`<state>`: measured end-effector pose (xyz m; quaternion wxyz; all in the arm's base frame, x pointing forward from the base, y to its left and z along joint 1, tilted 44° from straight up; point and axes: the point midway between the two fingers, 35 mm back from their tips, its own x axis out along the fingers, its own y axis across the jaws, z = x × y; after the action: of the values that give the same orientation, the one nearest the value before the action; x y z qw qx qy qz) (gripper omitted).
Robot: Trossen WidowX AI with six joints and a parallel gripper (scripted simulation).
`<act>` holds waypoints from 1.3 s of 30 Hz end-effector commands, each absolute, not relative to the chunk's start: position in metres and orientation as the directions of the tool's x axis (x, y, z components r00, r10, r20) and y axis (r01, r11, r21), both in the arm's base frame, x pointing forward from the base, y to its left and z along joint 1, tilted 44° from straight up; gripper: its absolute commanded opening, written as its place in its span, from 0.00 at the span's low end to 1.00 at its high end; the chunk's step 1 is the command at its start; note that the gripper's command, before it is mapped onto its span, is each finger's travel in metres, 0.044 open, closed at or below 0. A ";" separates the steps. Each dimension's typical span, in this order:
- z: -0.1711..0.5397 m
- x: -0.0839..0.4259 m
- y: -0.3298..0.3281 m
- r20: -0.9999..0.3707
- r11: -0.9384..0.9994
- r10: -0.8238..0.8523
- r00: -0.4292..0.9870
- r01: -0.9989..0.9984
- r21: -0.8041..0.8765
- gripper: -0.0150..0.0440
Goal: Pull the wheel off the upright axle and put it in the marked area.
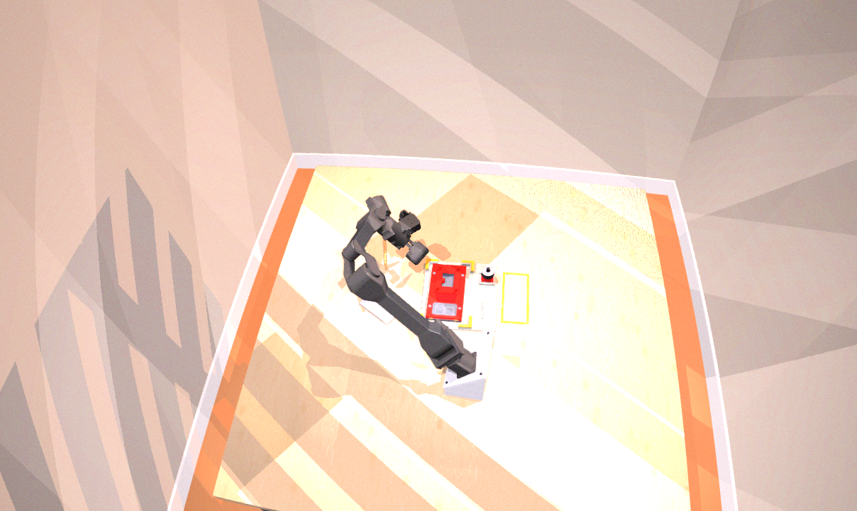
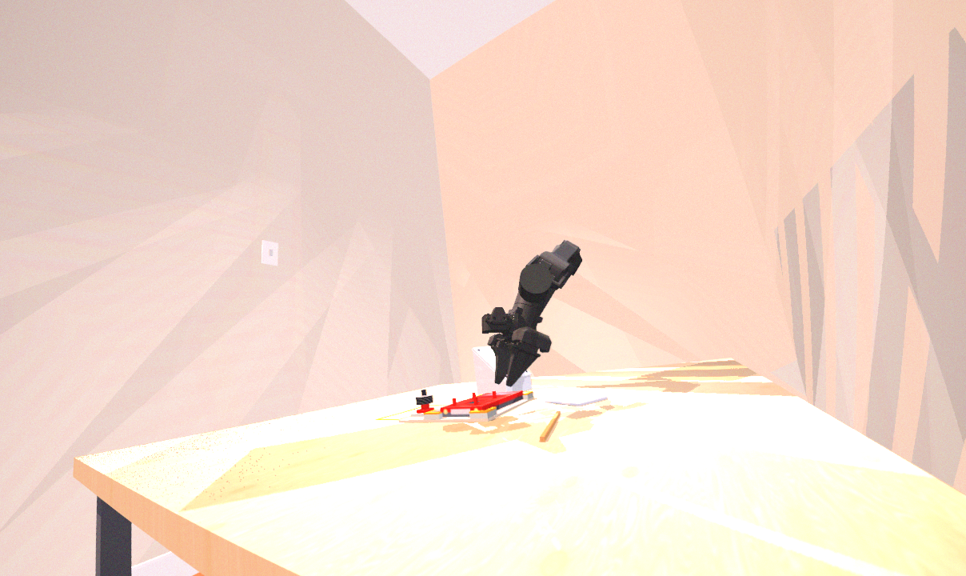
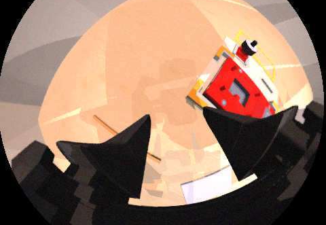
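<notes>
wheel [image 1: 487, 273] [image 2: 424, 400] [image 3: 249, 47] on axle [image 1: 488, 268] [image 2: 423, 391] [image 3: 254, 43], right of red plate [image 1: 458, 298] [image 2: 483, 402] [image 3: 217, 85] | gripper [image 1: 418, 247] [image 2: 504, 384] [image 3: 176, 113] fingers apart, nothing between | probably light, stiff — grip rim both sides — lift straight

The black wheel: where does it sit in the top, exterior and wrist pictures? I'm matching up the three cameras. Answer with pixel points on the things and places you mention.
Top: just right of centre, slightly below mid-height, the wheel [image 1: 487, 275] [image 2: 424, 400] [image 3: 248, 47].
Exterior: left of centre, low down.
Wrist: upper right.
Shared landmark: the red plate [image 1: 457, 304] [image 2: 477, 404] [image 3: 217, 90], close beside it in all three.
</notes>
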<state>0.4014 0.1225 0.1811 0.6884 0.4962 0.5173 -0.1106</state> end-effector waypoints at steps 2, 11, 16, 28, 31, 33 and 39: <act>0.142 0.405 0.075 -0.871 0.418 0.369 0.323 0.779 0.466 0.76; 0.084 0.391 -0.003 -0.877 0.246 0.452 0.163 0.922 0.299 0.76; 0.058 0.374 -0.045 -0.822 0.099 0.558 0.110 0.975 0.198 0.76; 0.037 0.351 -0.086 -0.721 -0.082 0.682 0.120 0.993 0.088 0.76; 0.035 0.354 -0.089 -0.721 -0.082 0.682 0.120 0.993 0.088 0.76; 0.034 0.356 -0.091 -0.721 -0.082 0.682 0.121 0.993 0.088 0.76; 0.023 0.359 -0.081 -0.722 -0.082 0.681 0.121 0.993 0.089 0.76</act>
<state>0.3570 -0.0891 0.0314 0.3011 0.6873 0.6068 -0.2624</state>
